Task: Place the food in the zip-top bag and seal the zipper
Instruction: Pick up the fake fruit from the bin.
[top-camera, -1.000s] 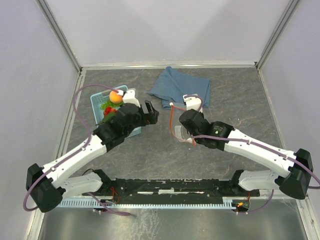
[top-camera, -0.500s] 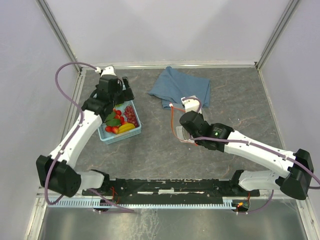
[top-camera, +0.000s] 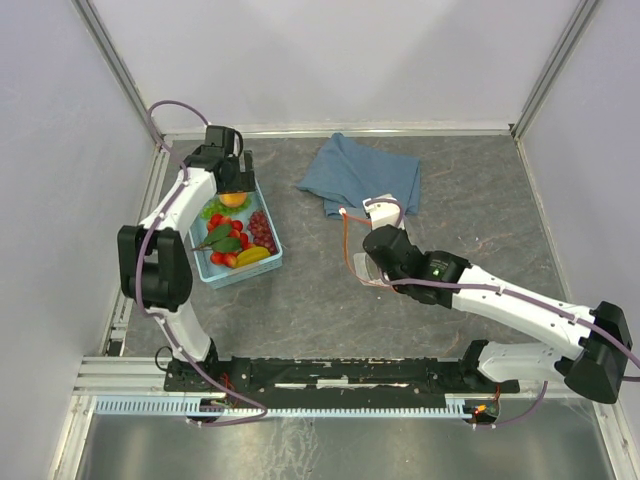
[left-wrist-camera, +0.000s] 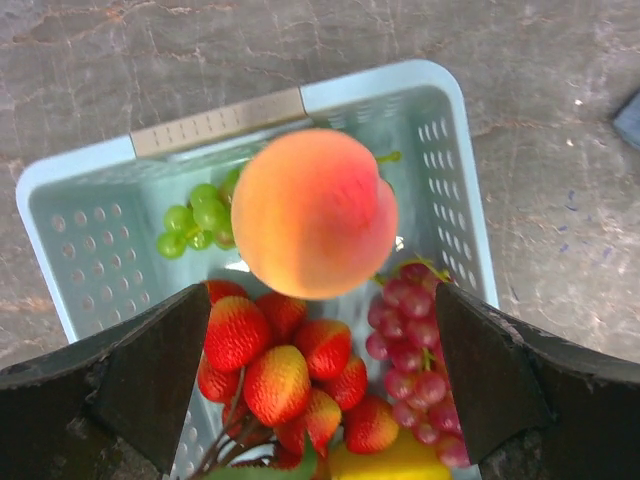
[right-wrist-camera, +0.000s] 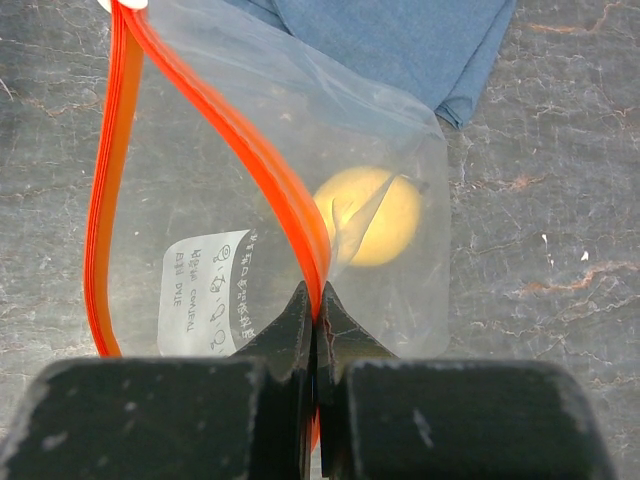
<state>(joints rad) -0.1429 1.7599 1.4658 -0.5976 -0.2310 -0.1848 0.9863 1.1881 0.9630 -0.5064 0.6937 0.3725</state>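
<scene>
In the light blue basket (left-wrist-camera: 215, 120) lies the food: an orange-yellow peach (left-wrist-camera: 313, 212) on top, red strawberries (left-wrist-camera: 280, 365), dark red grapes (left-wrist-camera: 415, 340), green grapes (left-wrist-camera: 195, 215) and a banana (left-wrist-camera: 400, 462). My left gripper (left-wrist-camera: 318, 370) hangs open above the basket, its fingers (left-wrist-camera: 150, 370) apart on either side of the strawberries, just short of the peach (top-camera: 232, 198). The clear zip-top bag (right-wrist-camera: 230, 200) lies on the table with a round yellow fruit (right-wrist-camera: 370, 215) inside. Its red-orange zipper (right-wrist-camera: 240, 140) gapes open. My right gripper (right-wrist-camera: 318, 312) is shut on one zipper strip.
A folded blue cloth (top-camera: 360, 175) lies behind the bag, its corner touching the bag's far end (right-wrist-camera: 400, 40). The basket (top-camera: 262, 268) stands at the far left near the table's rail. Grey stone-pattern tabletop (top-camera: 320, 300) lies between basket and bag.
My left arm has swung from the middle of the table, near the bag, back over the far end of the basket, above the peach. The right gripper has stayed on the zipper.
</scene>
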